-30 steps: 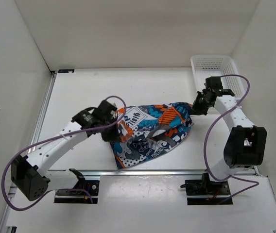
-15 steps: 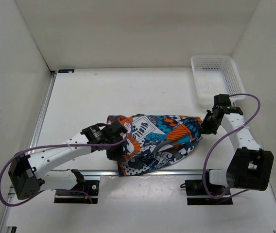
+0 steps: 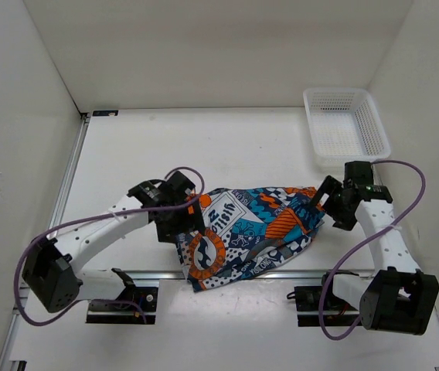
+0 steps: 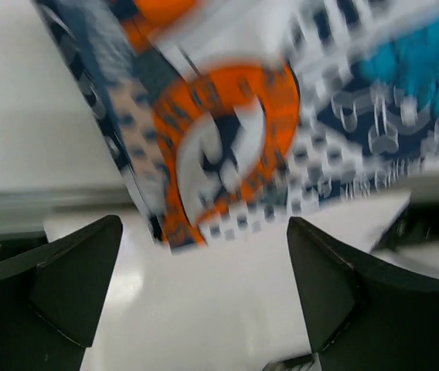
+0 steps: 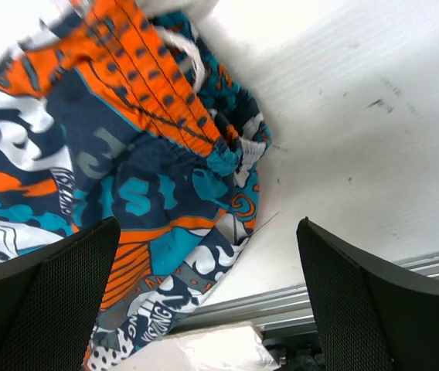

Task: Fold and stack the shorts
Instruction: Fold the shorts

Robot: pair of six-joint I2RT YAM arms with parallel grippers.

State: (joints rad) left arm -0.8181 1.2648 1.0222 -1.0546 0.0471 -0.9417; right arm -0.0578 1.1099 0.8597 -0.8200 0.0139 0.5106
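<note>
Shorts [image 3: 250, 228] lie between left hand [image 4: 204, 228] and right hand [image 5: 208, 224], both splayed.

white plastic mesh basket [image 3: 354, 156] at far right corner of white counter [image 3: 204, 147], upright, open top, lattice sides, long side close along right wall [image 3: 428, 93]. plain white back wall [image 3: 204, 46] and left wall [image 3: 11, 154] around the counter. silver metal rail [image 3: 235, 273] across near edge of counter. second silver rail [image 3: 71, 178] along left edge, up to a small dark tab [image 3: 105, 113] at far left corner. a few faint dark scuff marks [image 5: 378, 103] on counter surface in right wrist view. left wrist view too motion-blurred for fine detail.
</note>
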